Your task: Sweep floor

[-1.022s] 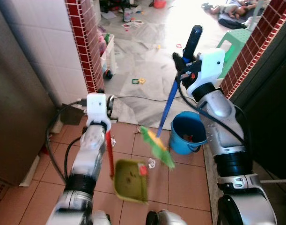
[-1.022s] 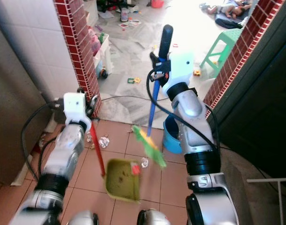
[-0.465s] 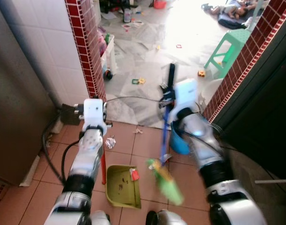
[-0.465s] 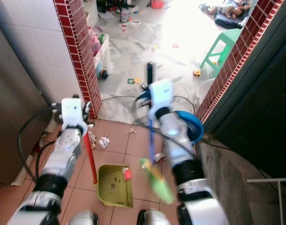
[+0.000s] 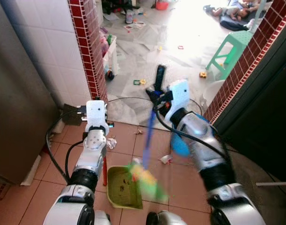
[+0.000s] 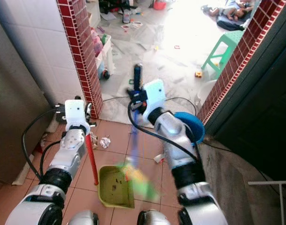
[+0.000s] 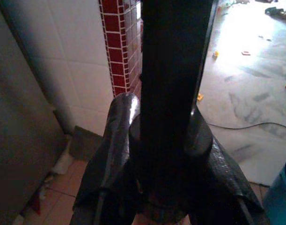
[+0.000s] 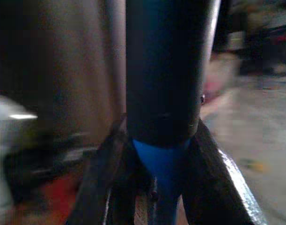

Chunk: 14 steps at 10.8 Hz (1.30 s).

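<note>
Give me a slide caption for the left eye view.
Right tool swings the blue broom toward the green dustpan, which the left tool holds by its red handle.

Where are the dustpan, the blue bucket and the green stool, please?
dustpan [image 6: 113, 186]: right eye view, on its inner tray.
blue bucket [image 6: 195, 126]: right eye view, on its rim.
green stool [image 5: 232, 39]: left eye view, on its seat.

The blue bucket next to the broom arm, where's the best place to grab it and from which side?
Probably the blue bucket's rim, from above. Its mouth faces up and it stands upright on the floor, so the open edge is the reachable part. The right arm crosses in front of it and a dark wall stands close on its right, so sideways approaches look crowded. Whether it has a handle cannot be told here.
</note>
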### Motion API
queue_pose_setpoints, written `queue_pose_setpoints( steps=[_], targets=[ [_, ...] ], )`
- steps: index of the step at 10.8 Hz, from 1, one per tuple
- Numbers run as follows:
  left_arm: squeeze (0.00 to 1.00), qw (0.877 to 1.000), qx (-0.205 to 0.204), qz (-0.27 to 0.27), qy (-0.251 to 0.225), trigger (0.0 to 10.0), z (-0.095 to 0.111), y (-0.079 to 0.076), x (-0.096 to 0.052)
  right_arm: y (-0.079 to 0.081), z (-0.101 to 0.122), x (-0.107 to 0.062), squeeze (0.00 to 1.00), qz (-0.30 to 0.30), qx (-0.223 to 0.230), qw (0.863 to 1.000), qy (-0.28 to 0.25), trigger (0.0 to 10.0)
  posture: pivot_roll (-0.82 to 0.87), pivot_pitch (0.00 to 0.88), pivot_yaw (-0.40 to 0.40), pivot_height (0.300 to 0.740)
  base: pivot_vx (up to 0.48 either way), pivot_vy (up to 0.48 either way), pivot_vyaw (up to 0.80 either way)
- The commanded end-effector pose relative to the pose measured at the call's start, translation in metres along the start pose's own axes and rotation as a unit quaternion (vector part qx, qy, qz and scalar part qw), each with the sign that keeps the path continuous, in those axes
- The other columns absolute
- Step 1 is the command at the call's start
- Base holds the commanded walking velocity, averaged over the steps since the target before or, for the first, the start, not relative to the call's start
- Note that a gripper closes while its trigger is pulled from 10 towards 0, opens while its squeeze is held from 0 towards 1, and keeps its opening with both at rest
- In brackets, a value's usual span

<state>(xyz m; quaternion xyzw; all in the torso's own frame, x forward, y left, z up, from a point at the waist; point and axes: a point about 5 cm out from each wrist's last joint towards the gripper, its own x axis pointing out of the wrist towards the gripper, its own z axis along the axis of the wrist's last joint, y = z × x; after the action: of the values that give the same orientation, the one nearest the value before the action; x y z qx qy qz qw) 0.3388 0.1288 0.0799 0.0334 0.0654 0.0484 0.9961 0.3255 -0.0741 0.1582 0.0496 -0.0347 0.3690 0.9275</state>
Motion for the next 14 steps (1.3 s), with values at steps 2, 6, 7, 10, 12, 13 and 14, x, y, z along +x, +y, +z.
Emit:
queue_pose_setpoints(
  steps=[2, 6, 7, 10, 12, 13, 14],
  targets=[
    [0.0, 1.0, 0.006, -0.008, 0.028, 10.0, -0.014, -0.007, -0.002, 0.019, 0.031, -0.008, 0.0, 0.147, 0.007, 0.989, -0.014, 10.0, -0.07, 0.028, -0.055, 0.74, 0.0, 0.0, 0.0],
    [0.0, 0.999, 0.012, -0.025, 0.029, 10.0, -0.015, -0.014, 0.0, 0.012, 0.095, -0.01, 0.0, 0.201, 0.032, 0.976, -0.083, 10.0, -0.08, 0.006, -0.05, 0.74, 0.0, 0.0, 0.0],
    [0.0, 0.999, 0.016, -0.032, 0.031, 10.0, -0.016, -0.016, 0.0, -0.006, 0.103, -0.001, 0.0, 0.117, 0.018, 0.987, -0.11, 10.0, -0.08, 0.0, -0.048, 0.74, 0.0, 0.0, 0.0],
    [0.0, 0.998, -0.009, -0.061, 0.011, 10.0, -0.011, -0.021, -0.001, -0.034, 0.092, -0.004, 0.0, -0.041, -0.048, 0.992, -0.11, 10.0, -0.06, 0.0, -0.047, 0.74, 0.0, 0.0, 0.0],
    [0.0, 0.997, -0.02, -0.068, 0.006, 10.0, -0.01, -0.018, 0.0, -0.038, 0.081, -0.009, 0.0, -0.115, -0.089, 0.983, -0.111, 10.0, -0.06, 0.0, -0.036, 0.74, 0.0, 0.0, 0.0],
    [0.0, 0.997, -0.012, -0.072, 0.013, 10.0, -0.011, -0.018, 0.0, -0.039, 0.079, -0.01, 0.0, -0.127, -0.098, 0.981, -0.112, 10.0, -0.07, 0.0, -0.03, 0.74, 0.0, 0.0, 0.0],
    [0.0, 0.997, -0.005, -0.079, 0.017, 10.0, -0.011, -0.018, 0.0, -0.039, 0.075, -0.012, 0.0, -0.143, -0.118, 0.977, -0.11, 10.0, -0.07, 0.0, -0.026, 0.74, 0.0, 0.0, 0.0]
  ],
)
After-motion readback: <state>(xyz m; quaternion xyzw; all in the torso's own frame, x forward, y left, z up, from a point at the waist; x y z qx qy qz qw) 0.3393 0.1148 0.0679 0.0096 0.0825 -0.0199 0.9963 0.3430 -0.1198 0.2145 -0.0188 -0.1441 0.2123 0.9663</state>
